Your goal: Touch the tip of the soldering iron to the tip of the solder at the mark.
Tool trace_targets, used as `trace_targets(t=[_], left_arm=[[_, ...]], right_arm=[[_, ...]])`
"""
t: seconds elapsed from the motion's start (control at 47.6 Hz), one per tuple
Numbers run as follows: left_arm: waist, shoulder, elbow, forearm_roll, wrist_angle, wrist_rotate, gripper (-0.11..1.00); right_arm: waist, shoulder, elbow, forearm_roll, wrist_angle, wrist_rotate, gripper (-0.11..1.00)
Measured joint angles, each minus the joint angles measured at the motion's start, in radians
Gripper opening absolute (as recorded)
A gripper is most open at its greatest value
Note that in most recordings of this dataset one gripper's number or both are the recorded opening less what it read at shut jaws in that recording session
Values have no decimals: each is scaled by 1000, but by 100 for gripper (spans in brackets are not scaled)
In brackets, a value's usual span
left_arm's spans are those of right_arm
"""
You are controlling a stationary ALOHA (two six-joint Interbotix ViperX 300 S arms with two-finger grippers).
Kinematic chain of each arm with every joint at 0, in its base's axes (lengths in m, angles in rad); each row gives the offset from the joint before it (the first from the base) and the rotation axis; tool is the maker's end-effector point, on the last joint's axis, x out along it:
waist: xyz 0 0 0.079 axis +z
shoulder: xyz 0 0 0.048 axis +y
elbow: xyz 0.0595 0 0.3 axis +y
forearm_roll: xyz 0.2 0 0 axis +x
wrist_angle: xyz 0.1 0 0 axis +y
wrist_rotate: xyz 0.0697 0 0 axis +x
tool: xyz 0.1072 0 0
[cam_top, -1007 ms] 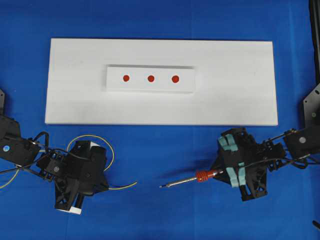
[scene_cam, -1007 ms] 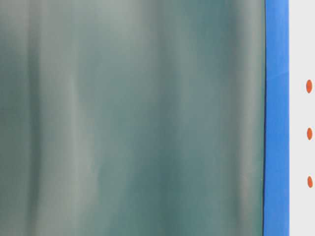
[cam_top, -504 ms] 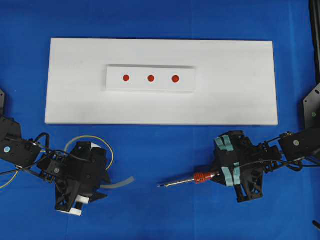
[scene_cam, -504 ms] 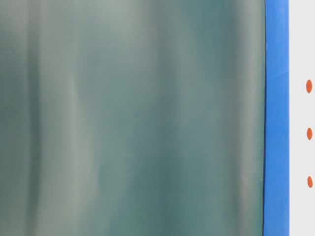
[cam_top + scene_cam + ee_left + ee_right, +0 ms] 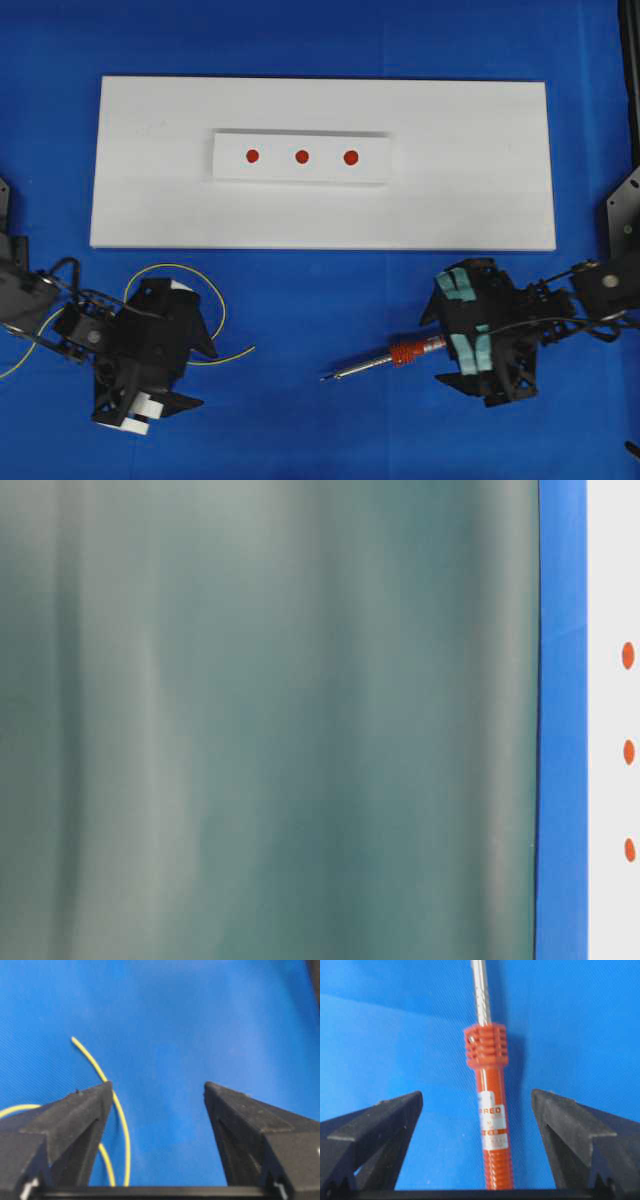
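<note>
While both of your grippers hang over the blue cloth on the near side of the white board, neither one holds anything. Your right gripper has its fingers spread wide, and the soldering iron lies flat on the cloth between them, touching neither. Its long axis runs nearly left to right in the overhead view, tilted slightly: the orange-red handle sits toward the right under the gripper, and the silver shaft and dark tip point left and a little nearer you, toward the middle of the cloth. Your left gripper also stands apart. The solder curls in a loose yellow loop on the far side of it, and its free end trails right across the cloth, pointing toward the iron's tip but well apart from it. On the board's raised white strip, three red marks sit in a row, far from both tips.
</note>
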Motion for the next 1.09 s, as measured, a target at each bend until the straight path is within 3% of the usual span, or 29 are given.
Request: trace_targets(t=[0.105, 0.231, 0.504, 0.588, 0.735, 0.902, 1.091], left_arm=[[26, -74, 0, 0, 64, 11, 66], [72, -156, 5, 2, 118, 75, 66], [178, -278, 74, 2, 107, 265, 66], [218, -321, 112, 2, 72, 295, 66], [270, -416, 189, 2, -3, 325, 66], [339, -565, 310, 2, -84, 334, 66], [382, -730, 428, 2, -126, 334, 66]], right_arm=[[-17, -97, -11, -57, 81, 2, 87], [-69, -213, -11, -143, 150, -2, 87], [-239, -457, 46, -295, 175, -2, 86], [-302, -538, 75, -327, 170, -2, 86], [-364, -640, 132, -362, 129, -3, 86], [-446, -715, 225, -367, 37, 0, 86], [-485, -746, 321, -368, -63, 8, 86]])
